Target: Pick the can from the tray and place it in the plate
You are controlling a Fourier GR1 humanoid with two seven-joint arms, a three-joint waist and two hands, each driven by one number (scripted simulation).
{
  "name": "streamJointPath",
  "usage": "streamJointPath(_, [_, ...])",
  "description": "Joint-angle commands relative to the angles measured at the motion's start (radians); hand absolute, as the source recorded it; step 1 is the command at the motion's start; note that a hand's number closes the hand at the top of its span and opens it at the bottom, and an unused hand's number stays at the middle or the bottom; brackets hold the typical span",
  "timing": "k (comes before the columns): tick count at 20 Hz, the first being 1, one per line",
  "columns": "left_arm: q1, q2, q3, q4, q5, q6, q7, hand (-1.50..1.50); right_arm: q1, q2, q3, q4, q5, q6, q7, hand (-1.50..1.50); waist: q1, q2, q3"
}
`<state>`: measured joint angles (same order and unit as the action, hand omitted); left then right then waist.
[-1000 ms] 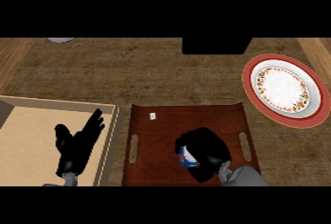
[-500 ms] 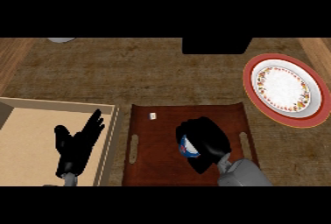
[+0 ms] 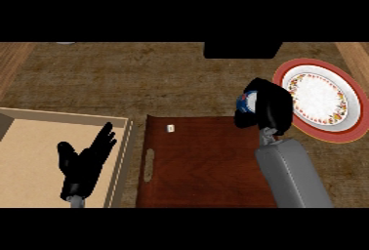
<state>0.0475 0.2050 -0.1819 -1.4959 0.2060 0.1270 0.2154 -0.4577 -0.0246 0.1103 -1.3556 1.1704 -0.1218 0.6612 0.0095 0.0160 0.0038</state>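
While a second ago the right hand [image 3: 268, 108] was low over the near part of the tray [image 3: 202, 166], curled on the can [image 3: 246, 102], the head view now shows it up past the tray's far right corner, almost at the plate [image 3: 322, 99]. The can has left the tray with it: a sliver of blue and white shows at the hand's left side, the rest hidden under black fingers wrapped round it. The grey forearm runs from the hand back toward the view's lower edge, crossing the tray's right side. The hand sits just left of the plate's red rim, overlapping it slightly, so the can appears beside the plate and not yet above its white centre.

The tray itself holds only a small pale scrap [image 3: 171, 128] near its far left corner. The left hand [image 3: 85, 163] rests left of the tray, fingers spread and up, holding nothing, above the tan box [image 3: 29, 141] that adjoins the tray; it is where it was before.

So the pick looks done and the carry is well along. What remains, I judge, is a short move right over the plate's middle, a lowering, and a release on the bench-side plate.
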Motion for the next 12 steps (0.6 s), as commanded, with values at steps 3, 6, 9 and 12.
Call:
streamJointPath(3, [-0.02, -0.005, -0.021, 0.004, -0.011, -0.008, 0.005, 0.0, -0.184, 0.013, -0.16, 0.067, 0.238, -0.239, 0.351, 1.5, 0.048, 0.014, -0.008])
streamJointPath(6, [-0.045, -0.005, -0.026, -0.002, -0.012, -0.013, 0.021, 0.0, -0.244, 0.01, -0.217, 0.126, 0.372, -0.335, 0.502, 1.5, 0.062, 0.019, -0.007])
streamJointPath(9, [-0.069, -0.023, -0.017, 0.014, -0.009, 0.001, 0.013, 0.0, -0.291, 0.02, -0.279, 0.173, 0.487, -0.427, 0.604, 1.5, 0.06, 0.02, -0.006])
streamJointPath(12, [-0.051, -0.002, -0.014, 0.015, -0.001, -0.029, -0.001, 0.0, -0.323, 0.017, -0.356, 0.209, 0.559, -0.522, 0.637, 1.5, 0.074, 0.021, -0.004])
